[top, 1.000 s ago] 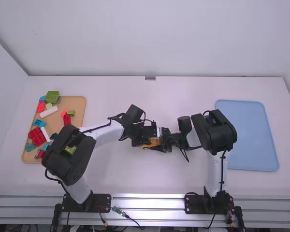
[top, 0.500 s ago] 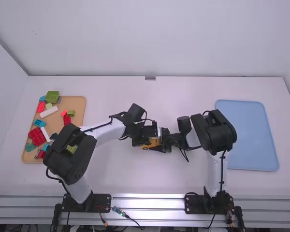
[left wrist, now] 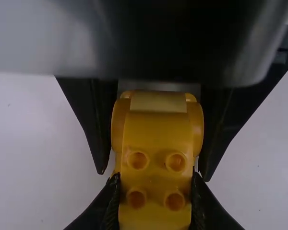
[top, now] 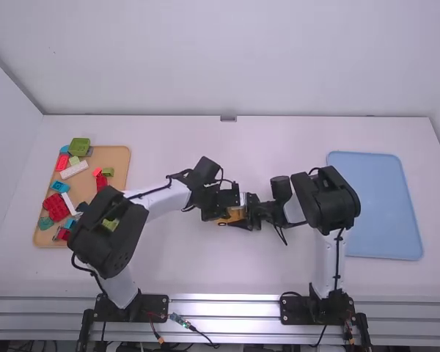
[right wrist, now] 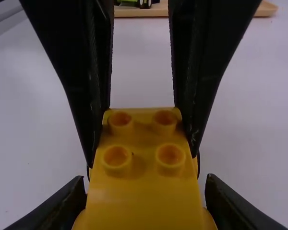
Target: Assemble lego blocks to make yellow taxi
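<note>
While left gripper [left wrist: 156, 179] and right gripper [right wrist: 145, 181] squeeze the yellow blocks [left wrist: 156, 132], keep them straight and push softly.

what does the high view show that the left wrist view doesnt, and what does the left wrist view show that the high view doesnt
High view: the wooden tray of loose blocks, among them a green block, plus the blue tray and both arms' bases.

Left wrist view: four round studs in clear detail.

Both: the yellow block, with the left end effector and right end effector gripping it.
</note>
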Available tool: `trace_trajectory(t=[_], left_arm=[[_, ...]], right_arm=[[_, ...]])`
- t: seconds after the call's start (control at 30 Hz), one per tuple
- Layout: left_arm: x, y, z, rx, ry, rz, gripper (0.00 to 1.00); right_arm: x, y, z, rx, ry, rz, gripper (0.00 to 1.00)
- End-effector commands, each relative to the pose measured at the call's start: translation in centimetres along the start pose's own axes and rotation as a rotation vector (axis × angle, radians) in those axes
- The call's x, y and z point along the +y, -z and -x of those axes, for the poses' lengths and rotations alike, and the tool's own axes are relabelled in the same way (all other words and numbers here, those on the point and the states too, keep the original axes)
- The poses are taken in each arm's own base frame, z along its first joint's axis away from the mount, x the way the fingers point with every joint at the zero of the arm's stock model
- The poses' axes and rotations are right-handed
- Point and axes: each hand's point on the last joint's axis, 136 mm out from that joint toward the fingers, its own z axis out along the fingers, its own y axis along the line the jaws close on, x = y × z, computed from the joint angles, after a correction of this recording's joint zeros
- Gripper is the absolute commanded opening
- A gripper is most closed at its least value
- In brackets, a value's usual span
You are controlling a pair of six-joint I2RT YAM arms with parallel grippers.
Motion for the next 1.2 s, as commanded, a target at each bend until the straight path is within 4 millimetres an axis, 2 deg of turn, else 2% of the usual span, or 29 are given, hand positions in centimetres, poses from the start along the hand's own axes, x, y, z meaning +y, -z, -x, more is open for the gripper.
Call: trace_trajectory(t=[0.0, 0.1, 0.13, 0.17, 0.6, 0.67, 0.87, 0.97, 1.0, 1.03, 1.1, 1.13, 1.17], left_arm=[[-1.8, -1.7, -1.5, 0.038, 0.058, -0.056, 0.03], [-1.9, -1.7, -1.5, 0.039, 0.043, -0.059, 0.13], [-2.0, -1.7, -1.5, 0.037, 0.028, -0.062, 0.21], [-1.9, -1.7, -1.5, 0.037, 0.025, -0.061, 0.25], [-1.5, -1.0, -0.7, 0.016, 0.008, -0.035, 0.36], [-1.4, -0.9, -0.6, 0.014, 0.007, -0.034, 0.43], [-1.3, -0.9, -0.5, 0.008, 0.004, -0.027, 0.45], [-1.2, -0.8, -0.4, 0.006, 0.003, -0.024, 0.54], [-1.1, -0.6, -0.3, 0.003, 0.002, -0.019, 0.66], [-1.0, -0.5, -0.3, 0.001, 0.003, -0.017, 0.68], [-0.5, 0.0, -0.4, -0.005, 0.016, 0.001, 0.78], [-0.3, 0.4, -0.4, -0.009, 0.020, 0.007, 0.79], [-0.2, 0.7, -0.4, -0.013, 0.022, 0.008, 0.87]], right_arm=[[-0.1, -0.4, -2.2, 0.103, -0.013, -0.046, 0.32], [-0.1, -0.4, -2.2, 0.103, -0.013, -0.046, 0.32], [-0.1, -0.5, -2.2, 0.103, -0.012, -0.045, 0.32], [-0.1, -0.5, -2.2, 0.103, -0.012, -0.046, 0.32], [-0.2, -0.4, -2.2, 0.103, -0.013, -0.047, 0.33], [-0.1, -0.4, -2.2, 0.103, -0.012, -0.047, 0.32], [-0.1, -0.4, -2.2, 0.104, -0.013, -0.047, 0.33], [-0.2, -0.4, -2.3, 0.107, -0.013, -0.050, 0.33], [-0.2, -0.4, -2.3, 0.110, -0.013, -0.052, 0.32], [-0.2, -0.4, -2.3, 0.110, -0.014, -0.052, 0.32], [-0.2, -0.4, -2.3, 0.110, -0.013, -0.052, 0.33], [-0.2, -0.4, -2.3, 0.110, -0.013, -0.052, 0.33], [-0.2, -0.4, -2.3, 0.109, -0.013, -0.052, 0.32]])
